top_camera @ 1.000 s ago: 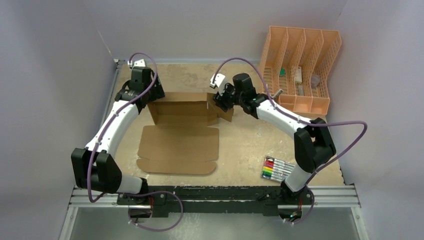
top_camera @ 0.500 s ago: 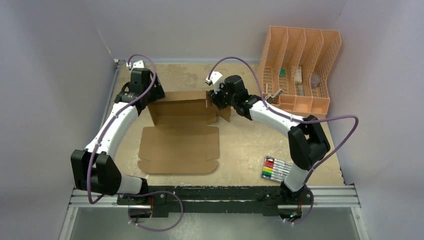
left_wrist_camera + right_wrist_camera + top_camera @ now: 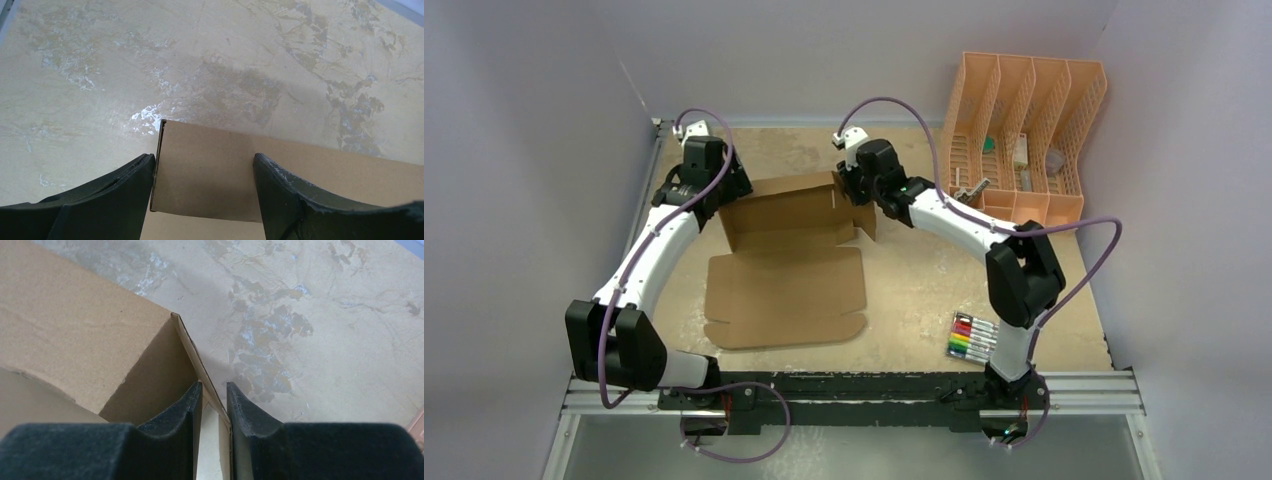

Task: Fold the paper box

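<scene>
The paper box (image 3: 789, 270) is a brown cardboard sheet in mid-table, with its back wall raised and a flat panel lying in front. My left gripper (image 3: 714, 195) hangs over the back left corner. In the left wrist view the left gripper (image 3: 204, 157) is open, its fingers (image 3: 125, 192) standing wide either side of a cardboard panel (image 3: 210, 180). My right gripper (image 3: 856, 192) is at the back right corner. In the right wrist view the right gripper (image 3: 214, 387) has closed to a narrow slit on the upright side flap (image 3: 187, 347) of the box.
A peach slotted organizer (image 3: 1024, 140) holding small items stands at the back right. A pack of coloured markers (image 3: 977, 337) lies near the front right. Grey walls close in the table on the left, back and right.
My right gripper has moved left and back to the box's rear right corner and its jaws have narrowed onto the flap. The box's right side has shifted slightly. The left arm has stayed put.
</scene>
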